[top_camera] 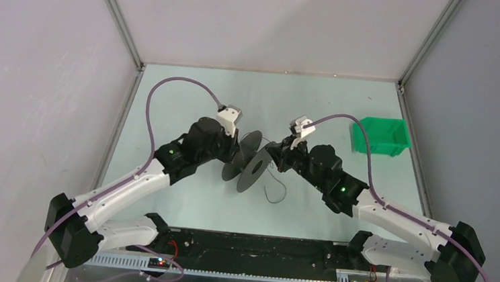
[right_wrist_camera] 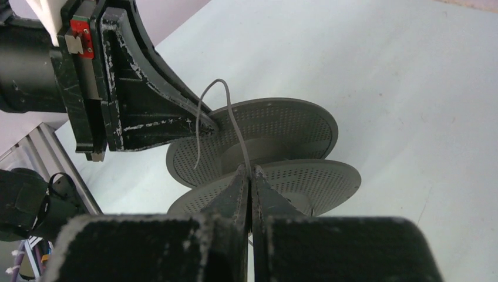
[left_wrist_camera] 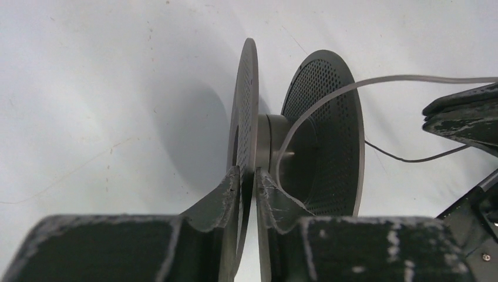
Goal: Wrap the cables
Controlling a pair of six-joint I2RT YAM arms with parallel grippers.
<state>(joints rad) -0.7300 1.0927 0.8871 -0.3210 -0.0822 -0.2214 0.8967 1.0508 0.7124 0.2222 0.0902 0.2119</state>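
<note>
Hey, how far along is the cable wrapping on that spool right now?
Early on. Done: the left gripper clamps one flange of the spool, holding it on edge. In hand: the right gripper pinches the cable, which arcs down to the hub. Left: the hub looks nearly bare and a loose tail trails on the table, so most winding remains.

Left arm [top_camera: 129, 182]: white shell links, black joint housings, lower left of the top view.
Right arm [top_camera: 396, 220]: same white and black, lower right.
Hoses [top_camera: 150, 106]: thick, purple, one looping along each arm.
Bases [top_camera: 68, 231]: black, blocky, nearer the middle of the bottom edge.
Status lights [top_camera: 171, 152]: small green dot on each forearm.
Camera mounts [top_camera: 229, 116]: white, angular, near frame centre.
Left gripper [left_wrist_camera: 246, 176]: black tapered fingers, edges scuffed whitish.
Red tab [right_wrist_camera: 81, 32]: on the left gripper body, upper left of the right wrist view.
Right gripper [right_wrist_camera: 249, 176]: black, same scuffing, pointed tips.
</note>
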